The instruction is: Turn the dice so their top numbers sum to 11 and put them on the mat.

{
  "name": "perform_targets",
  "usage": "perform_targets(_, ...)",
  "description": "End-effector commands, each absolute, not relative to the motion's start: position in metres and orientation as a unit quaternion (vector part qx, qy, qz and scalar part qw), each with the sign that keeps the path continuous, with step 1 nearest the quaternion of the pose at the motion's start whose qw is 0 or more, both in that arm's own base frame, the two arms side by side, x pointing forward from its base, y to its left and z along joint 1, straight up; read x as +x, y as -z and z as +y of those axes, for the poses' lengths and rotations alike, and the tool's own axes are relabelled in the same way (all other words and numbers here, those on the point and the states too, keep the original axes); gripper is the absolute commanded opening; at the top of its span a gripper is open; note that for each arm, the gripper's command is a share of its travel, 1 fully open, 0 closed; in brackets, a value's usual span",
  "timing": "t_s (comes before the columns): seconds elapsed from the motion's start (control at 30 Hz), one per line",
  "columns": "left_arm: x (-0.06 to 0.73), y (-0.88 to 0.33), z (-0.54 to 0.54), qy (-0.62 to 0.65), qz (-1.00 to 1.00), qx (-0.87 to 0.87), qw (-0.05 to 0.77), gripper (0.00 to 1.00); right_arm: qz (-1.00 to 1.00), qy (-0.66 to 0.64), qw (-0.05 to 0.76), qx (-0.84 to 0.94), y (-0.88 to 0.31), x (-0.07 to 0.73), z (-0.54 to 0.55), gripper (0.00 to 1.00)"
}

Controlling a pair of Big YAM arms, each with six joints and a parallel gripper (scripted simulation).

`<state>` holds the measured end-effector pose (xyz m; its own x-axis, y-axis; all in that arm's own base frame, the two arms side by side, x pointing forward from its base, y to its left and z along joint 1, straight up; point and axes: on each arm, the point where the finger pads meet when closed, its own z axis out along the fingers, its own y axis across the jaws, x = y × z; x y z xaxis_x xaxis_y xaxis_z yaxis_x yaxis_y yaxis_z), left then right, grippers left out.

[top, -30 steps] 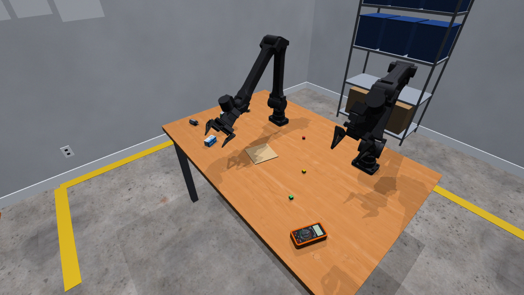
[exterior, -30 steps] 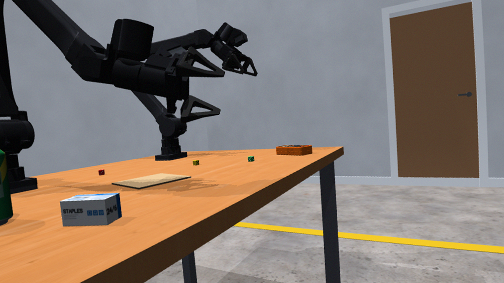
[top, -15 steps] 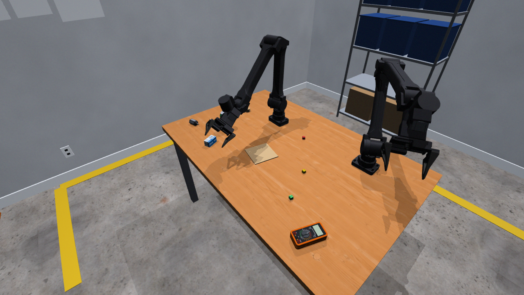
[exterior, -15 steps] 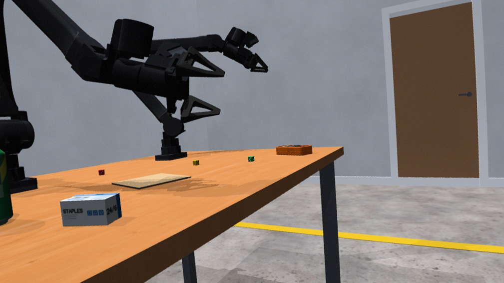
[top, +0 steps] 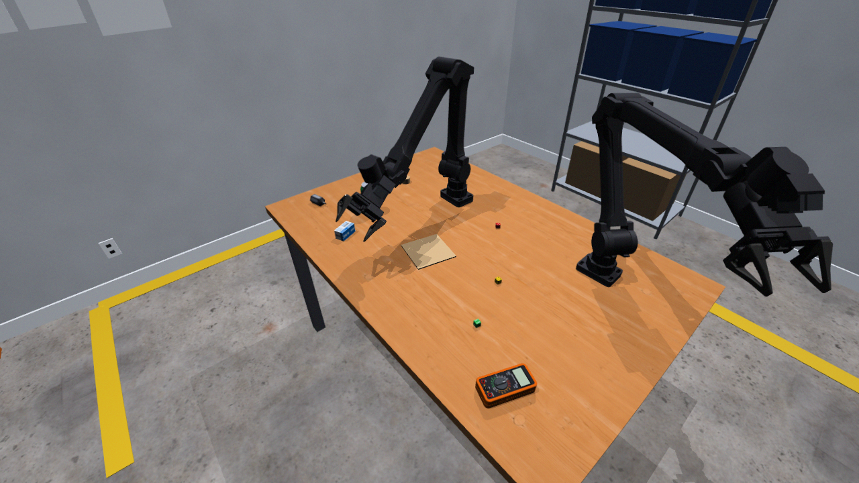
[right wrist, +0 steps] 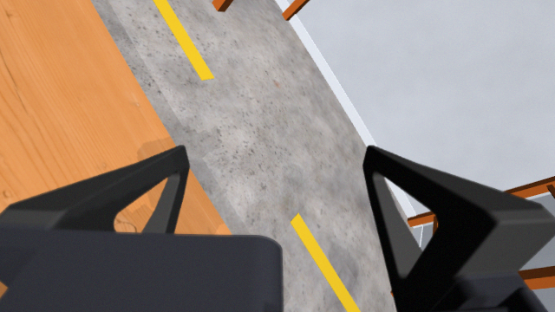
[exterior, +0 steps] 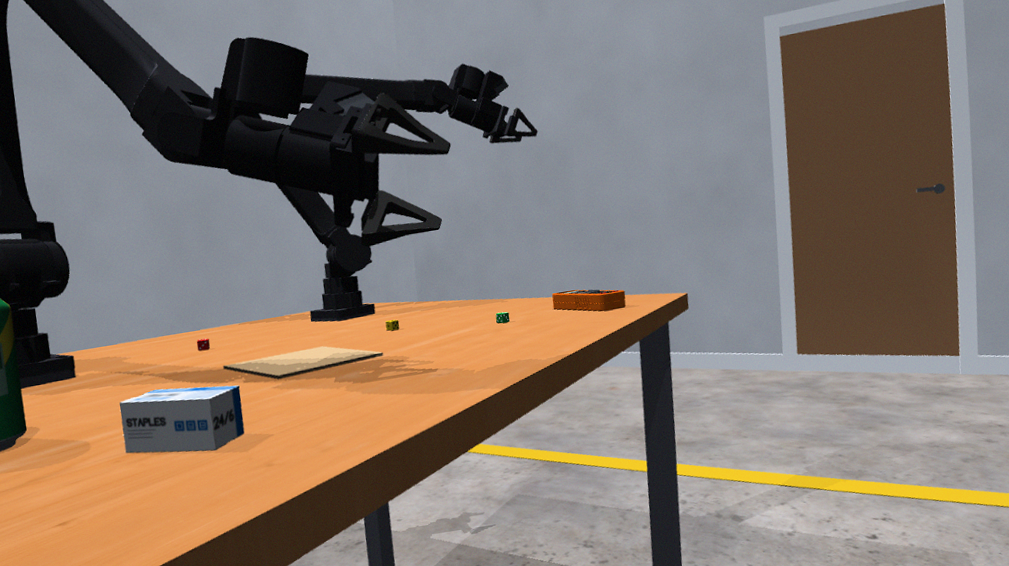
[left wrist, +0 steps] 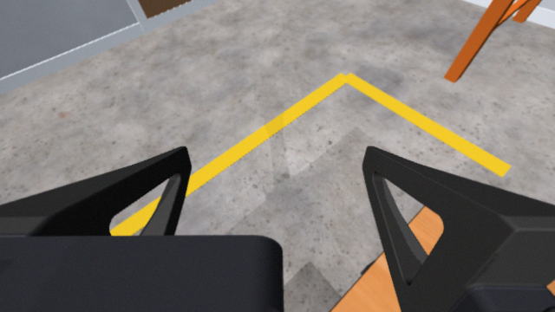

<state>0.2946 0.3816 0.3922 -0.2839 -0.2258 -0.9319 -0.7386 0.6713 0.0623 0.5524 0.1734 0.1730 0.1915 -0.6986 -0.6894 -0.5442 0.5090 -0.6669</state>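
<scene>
We seem to be in a workshop or lab bay. Against the plain grey wall stands a dark metal shelf rack point(top: 570, 137) with lidded blue storage boxes point(top: 658, 57) and brown cardboard boxes point(top: 648, 187). Yellow floor tape point(top: 111, 384) point(exterior: 757, 478) point(left wrist: 243, 149) point(right wrist: 186, 41) marks lines on the stained grey concrete floor point(top: 240, 354) point(exterior: 783, 409) point(left wrist: 243, 69) point(right wrist: 260, 126). We see two black jointed robot arms mounted on a wooden-topped table point(top: 432, 312) point(exterior: 119, 514), which also carries an orange-and-black multimeter point(top: 505, 384) point(exterior: 587, 300). A plain brown door point(exterior: 875, 195) is set in the wall.
</scene>
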Motion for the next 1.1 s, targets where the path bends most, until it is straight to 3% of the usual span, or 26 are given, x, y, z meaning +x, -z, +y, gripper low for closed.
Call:
perform_targets(0.0,0.272,-0.439,0.427,-0.293,0.711,-0.347,0.536,1.0,0.629,0.067,0.599,-0.49,-0.179,0.554,0.174,1.0)
perform_targets(0.7,0.099,-0.483,0.526,-0.435,0.572,-0.459,0.523,1.0,0.629,0.067,0.599,-0.49,-0.179,0.554,0.174,1.0)
perform_targets(1.07,0.049,-0.494,0.539,-0.471,0.532,-0.481,0.514,1.0,0.629,0.067,0.599,-0.49,-0.179,0.554,0.174,1.0)
